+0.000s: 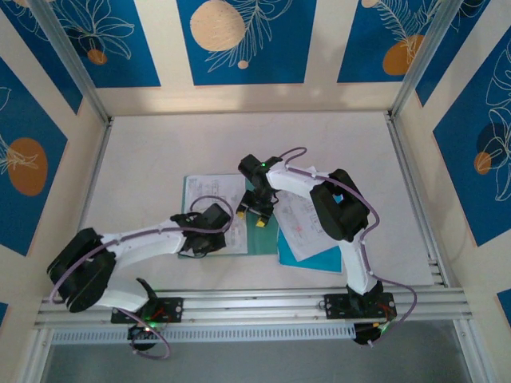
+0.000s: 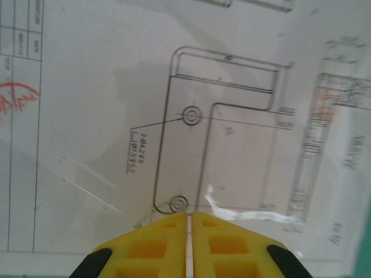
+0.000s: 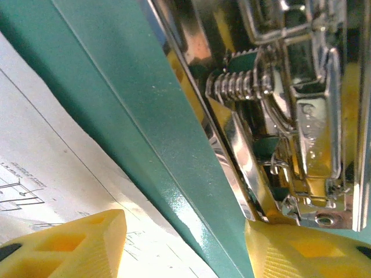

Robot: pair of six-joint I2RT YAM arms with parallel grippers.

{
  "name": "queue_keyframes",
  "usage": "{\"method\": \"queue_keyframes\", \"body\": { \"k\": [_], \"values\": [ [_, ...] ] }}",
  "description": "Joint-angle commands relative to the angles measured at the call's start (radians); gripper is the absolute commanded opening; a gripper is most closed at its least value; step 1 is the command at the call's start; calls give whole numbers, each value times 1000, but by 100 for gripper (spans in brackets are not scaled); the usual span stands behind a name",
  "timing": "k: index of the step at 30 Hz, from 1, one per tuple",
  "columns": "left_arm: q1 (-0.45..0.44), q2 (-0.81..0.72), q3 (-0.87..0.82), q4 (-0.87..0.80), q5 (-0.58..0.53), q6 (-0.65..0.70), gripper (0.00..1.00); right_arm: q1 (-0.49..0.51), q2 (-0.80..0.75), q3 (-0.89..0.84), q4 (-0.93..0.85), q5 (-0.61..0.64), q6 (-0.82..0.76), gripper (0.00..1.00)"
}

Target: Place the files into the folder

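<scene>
Two fingers, left gripper: clenched together, tips over a printed sheet of the files.
Fingers, right gripper: spread apart, straddling the sheets' edge, one touching the folder's silver clip.
Files: sheets lying on the open folder, middle of the table.

The top camera looked steeply down from behind the near edge over the whole counter. The left wrist camera faced down, very close over the files. The right wrist camera sat tight against the clip of the folder. Both patches lay mid-counter overhead.
</scene>
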Motion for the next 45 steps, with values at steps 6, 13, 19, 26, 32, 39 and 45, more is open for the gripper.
{"method": "queue_keyframes", "body": {
  "k": [6,13,19,26,32,39,45],
  "values": [
    [24,39,-69,-15,-33,-43,1,-55,150,-71,62,223,-145,62],
    [37,-22,-140,-6,-33,-82,0,-96,171,-60,64,191,-253,62],
    [37,-41,-152,-10,-33,-88,0,-91,151,1,34,221,-336,62],
    [37,-46,-153,-7,-33,-89,0,-86,31,34,19,215,-370,63],
    [36,-32,-151,6,-30,-86,0,-76,-45,95,27,119,-371,63],
    [36,-29,-156,5,-36,-83,0,-73,-153,91,22,135,-309,63],
    [37,-34,-156,4,-38,-80,0,-51,-129,47,26,165,-242,63]
  ]
}}
